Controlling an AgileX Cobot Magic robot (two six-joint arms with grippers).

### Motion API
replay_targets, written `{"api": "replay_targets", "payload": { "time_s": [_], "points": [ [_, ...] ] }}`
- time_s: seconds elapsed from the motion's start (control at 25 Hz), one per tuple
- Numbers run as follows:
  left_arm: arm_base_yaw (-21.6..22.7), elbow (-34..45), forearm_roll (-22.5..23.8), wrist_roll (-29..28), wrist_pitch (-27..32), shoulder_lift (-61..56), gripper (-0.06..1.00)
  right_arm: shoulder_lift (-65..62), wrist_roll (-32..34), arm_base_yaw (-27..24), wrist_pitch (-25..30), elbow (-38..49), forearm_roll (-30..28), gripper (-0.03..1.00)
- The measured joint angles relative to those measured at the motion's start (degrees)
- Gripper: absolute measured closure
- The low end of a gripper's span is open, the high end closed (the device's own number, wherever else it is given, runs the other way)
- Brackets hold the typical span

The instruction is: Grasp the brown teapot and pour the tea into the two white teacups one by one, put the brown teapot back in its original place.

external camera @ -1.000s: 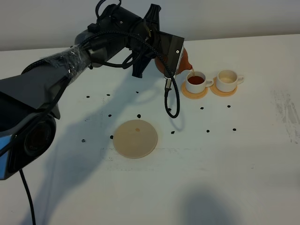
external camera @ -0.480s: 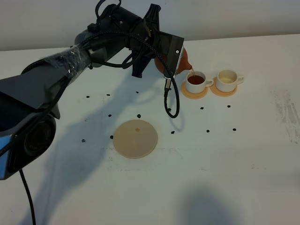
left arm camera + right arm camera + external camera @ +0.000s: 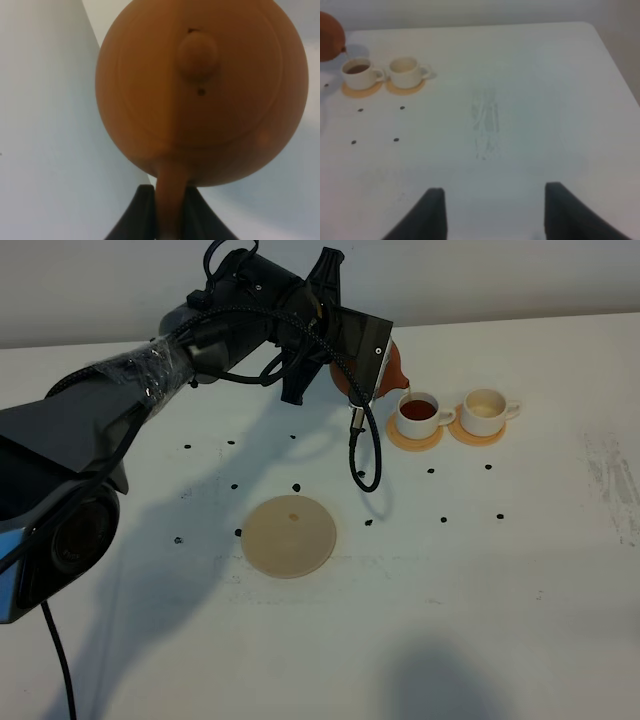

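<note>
Our left gripper point(image 3: 169, 220) clamps the brown teapot point(image 3: 397, 363), spout over the filled cup point(image 3: 418, 412). The empty cup point(image 3: 485, 410) sits just beside, toward the table point(image 3: 560, 570)'s right edge; our right gripper point(image 3: 492, 210) gapes.

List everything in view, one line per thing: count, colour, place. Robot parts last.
brown teapot: one, reddish-brown, held tilted above the table, spout at the nearer cup
white teacups: two, white, side by side on the coasters; the one by the spout holds dark tea, the other shows a cream inside
orange coasters: two, orange, one under each cup
tan disc: one, pale tan, bare, mid-table
black dots: several, black, scattered on the table
white table: one, white, under everything
black cable: one, black, looping down from the left wrist
left arm: one, black, reaching toward the cups
left claw: one, dark, shut on the teapot handle
right claw: one, dark, open and empty above bare table
</note>
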Motion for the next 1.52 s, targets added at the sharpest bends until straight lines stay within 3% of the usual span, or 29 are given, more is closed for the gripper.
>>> {"api": "replay_targets", "payload": {
  "time_s": [0.72, 1.2, 1.52],
  "points": [
    [0.00, 0.00, -1.73, 0.06, 1.11, 0.00, 0.83, 0.00, 0.00, 0.00, 0.00, 0.00, 0.00, 0.54],
    [0.00, 0.00, -2.96, -13.33, 5.51, 0.00, 0.83, 0.00, 0.00, 0.00, 0.00, 0.00, 0.00, 0.54],
    [0.00, -3.91, -7.56, -14.78, 8.54, 0.00, 0.83, 0.00, 0.00, 0.00, 0.00, 0.00, 0.00, 0.54]
  ]
}}
